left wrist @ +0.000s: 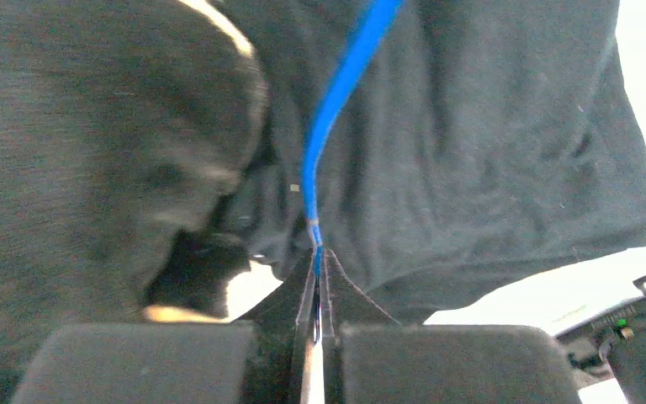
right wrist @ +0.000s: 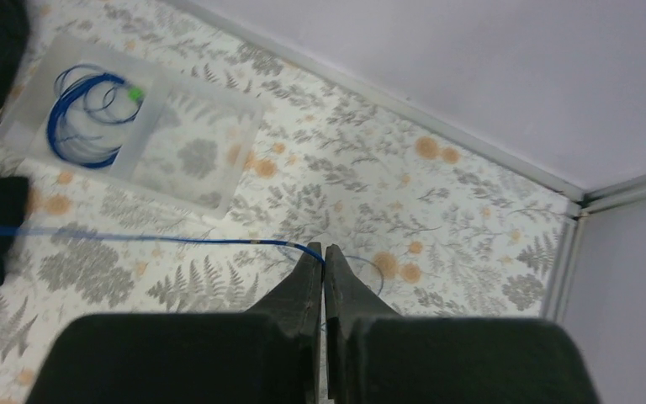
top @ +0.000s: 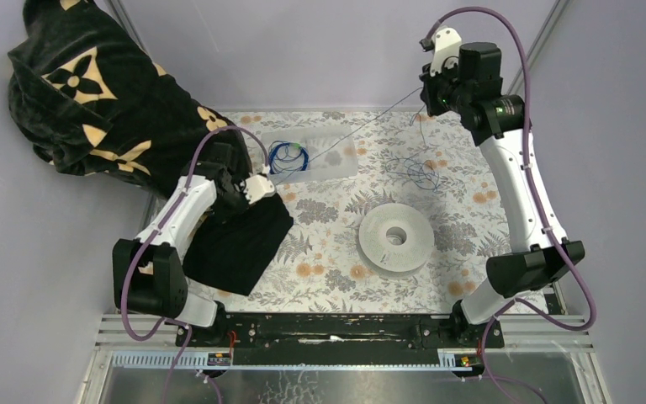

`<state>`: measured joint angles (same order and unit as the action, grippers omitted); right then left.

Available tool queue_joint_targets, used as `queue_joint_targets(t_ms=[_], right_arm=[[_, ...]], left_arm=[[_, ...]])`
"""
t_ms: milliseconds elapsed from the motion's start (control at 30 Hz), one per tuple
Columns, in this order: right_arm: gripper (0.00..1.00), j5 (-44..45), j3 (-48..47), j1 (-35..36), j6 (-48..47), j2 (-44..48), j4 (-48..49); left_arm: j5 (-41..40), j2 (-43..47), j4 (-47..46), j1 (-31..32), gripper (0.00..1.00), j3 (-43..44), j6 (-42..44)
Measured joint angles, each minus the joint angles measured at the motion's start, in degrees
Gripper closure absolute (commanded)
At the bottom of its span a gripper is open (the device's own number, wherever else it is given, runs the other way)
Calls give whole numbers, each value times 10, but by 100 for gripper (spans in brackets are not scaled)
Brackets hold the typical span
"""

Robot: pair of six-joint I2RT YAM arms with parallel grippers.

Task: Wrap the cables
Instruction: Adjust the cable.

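Note:
One thin blue cable (top: 345, 135) is stretched taut above the table between my two grippers. My left gripper (top: 267, 187) is shut on its near end; in the left wrist view the cable (left wrist: 336, 101) rises out of the closed tips of that gripper (left wrist: 317, 257). My right gripper (top: 426, 94) is raised at the far right and shut on the other end. In the right wrist view the cable (right wrist: 177, 240) runs left from this gripper (right wrist: 324, 254). A coiled blue cable (top: 286, 155) lies in a clear tray (top: 336, 160). A loose tangled cable (top: 416, 172) lies on the cloth.
A white spool (top: 395, 238) sits mid-table on the floral tablecloth (top: 328, 269). A black patterned garment (top: 92, 93) hangs at the back left, and a black cloth (top: 235, 244) lies under the left arm. Grey walls close in behind and on both sides.

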<state>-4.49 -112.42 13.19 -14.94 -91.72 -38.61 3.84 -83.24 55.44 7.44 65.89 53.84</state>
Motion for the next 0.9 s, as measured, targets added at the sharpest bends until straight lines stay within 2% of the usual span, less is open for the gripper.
queue_joint_targets(t_ms=[133,267,333,500,600,667,800,900], right_arm=[[100,-45,9,8,-11,-10,-15],[100,-66,41,39,-29,-10,-17],[100,-74,64,62,-37,-10,-19],[100,-111,113,101,-40,-11,-19],[100,-152,120,103,-35,-11,-17],[100,-183,122,103,-30,-11,-11],[100,-247,134,104,-18,-11,-1],[100,-285,137,105,-12,-11,0]], left_arm=[[-2,-5,28,-1,70,-38,18],[15,-16,51,-1,50,-40,26],[38,-21,63,-2,36,-27,29],[136,-26,81,-2,9,45,30],[230,-28,83,-2,8,109,12],[293,-30,72,-2,10,144,-20],[434,-39,-41,13,13,201,-187],[473,-49,-148,50,15,211,-305]])
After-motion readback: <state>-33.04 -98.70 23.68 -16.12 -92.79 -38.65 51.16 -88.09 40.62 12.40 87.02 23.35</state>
